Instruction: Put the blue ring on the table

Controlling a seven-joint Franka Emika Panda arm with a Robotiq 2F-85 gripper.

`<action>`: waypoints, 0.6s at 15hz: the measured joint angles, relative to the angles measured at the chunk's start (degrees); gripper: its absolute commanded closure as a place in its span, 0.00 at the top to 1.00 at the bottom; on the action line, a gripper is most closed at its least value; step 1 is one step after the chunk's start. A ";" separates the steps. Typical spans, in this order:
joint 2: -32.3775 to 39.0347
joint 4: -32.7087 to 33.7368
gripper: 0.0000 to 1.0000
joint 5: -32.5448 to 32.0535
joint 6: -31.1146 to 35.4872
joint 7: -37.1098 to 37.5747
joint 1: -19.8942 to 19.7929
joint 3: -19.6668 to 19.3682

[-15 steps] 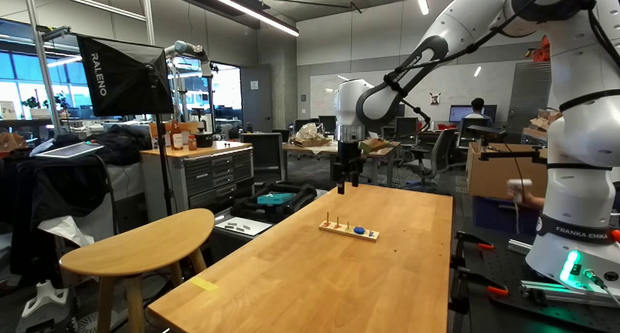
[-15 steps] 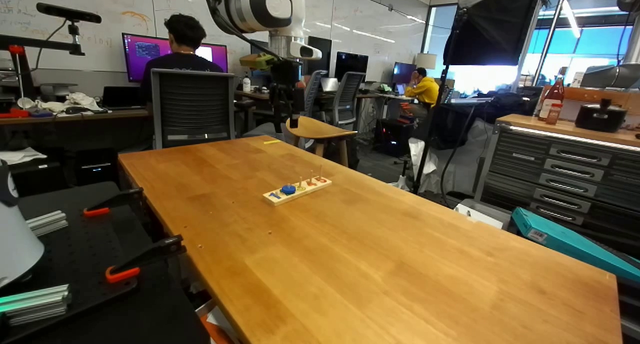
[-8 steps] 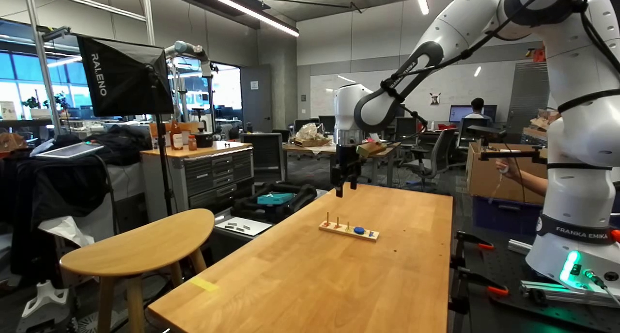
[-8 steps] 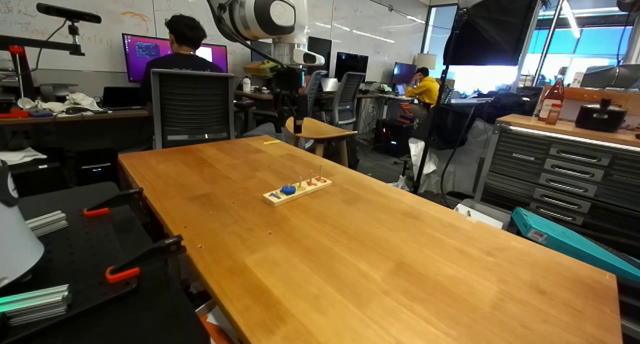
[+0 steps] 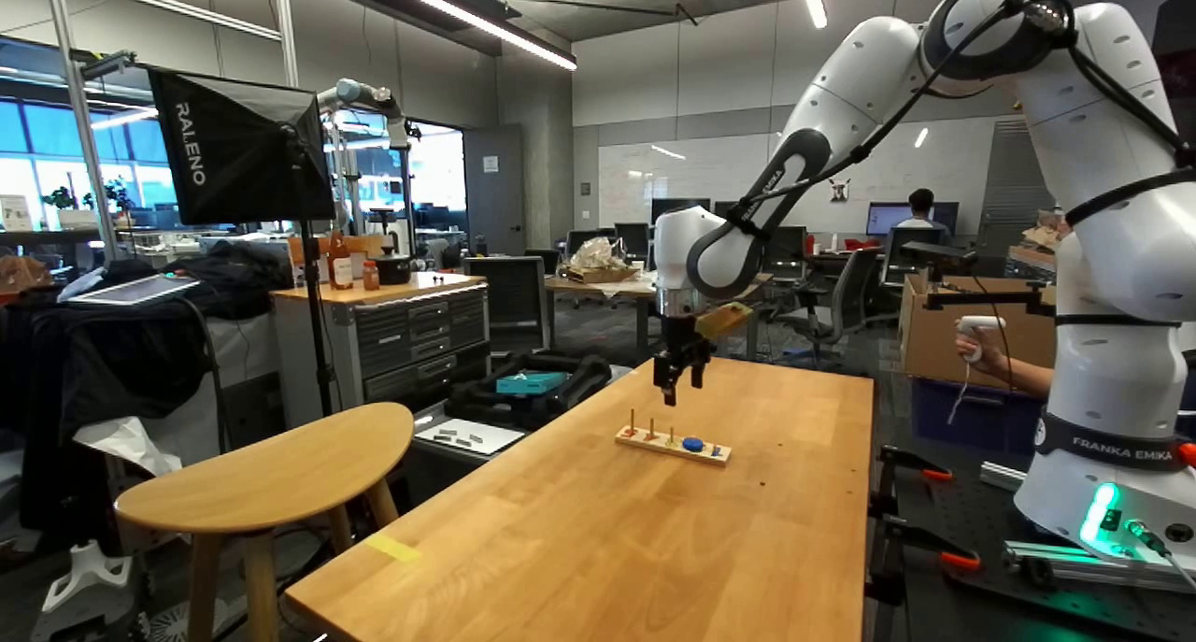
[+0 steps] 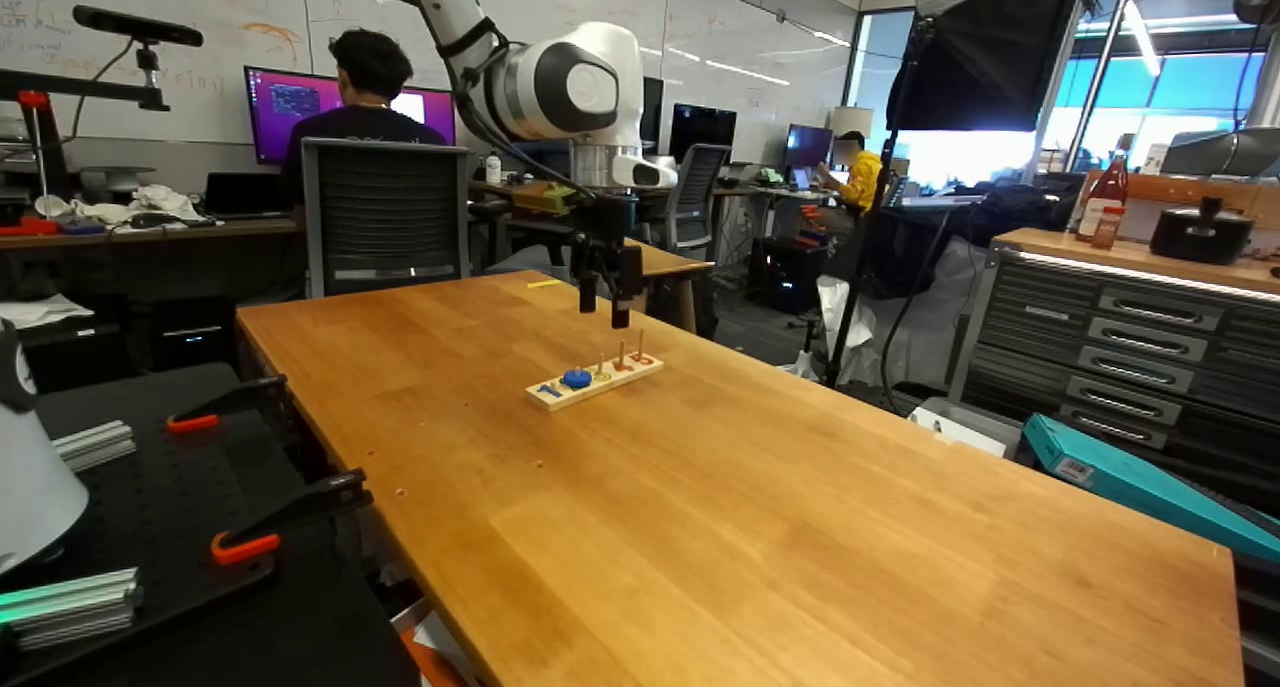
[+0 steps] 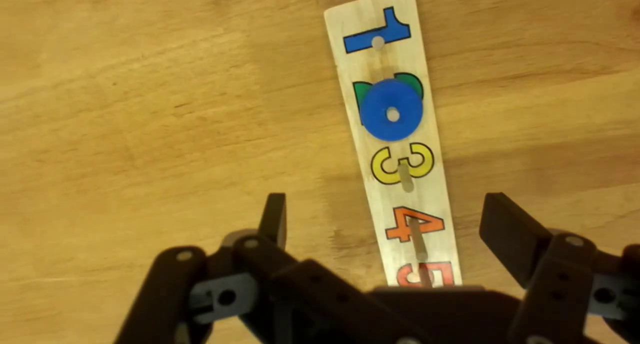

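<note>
The blue ring [image 5: 692, 444] lies flat around the peg at number 2 on the small light wooden strip [image 7: 382, 63]. It also shows in an exterior view [image 6: 576, 378] and in the wrist view [image 7: 376, 106]. The strip rests on the long light-wood table [image 5: 579, 520], seen also in an exterior view [image 6: 760, 527]. My gripper [image 5: 683, 390] is open and empty, above the table and the strip, as an exterior view [image 6: 604, 315] shows too. In the wrist view the open fingers [image 7: 385, 204] are wide apart, with the strip's 4 part between them; the ring is ahead of the fingertips.
Bare pegs stand at numbers 3, 4 and 5 of the strip, the tallest at 5 [image 5: 633, 421]. A rounded wooden stool [image 5: 271, 474] stands beside the table. Black clamps [image 6: 310, 502] grip the table edge on the robot's side. Yellow tape [image 5: 394, 547] marks one corner.
My gripper has moved down and closer to the strip, shifting slightly right in both exterior views. It stays open. The ring and the strip have not moved.
</note>
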 measured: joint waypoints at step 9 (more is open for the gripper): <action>6.94 -0.39 1.00 1.70 2.69 0.11 -0.26 -0.57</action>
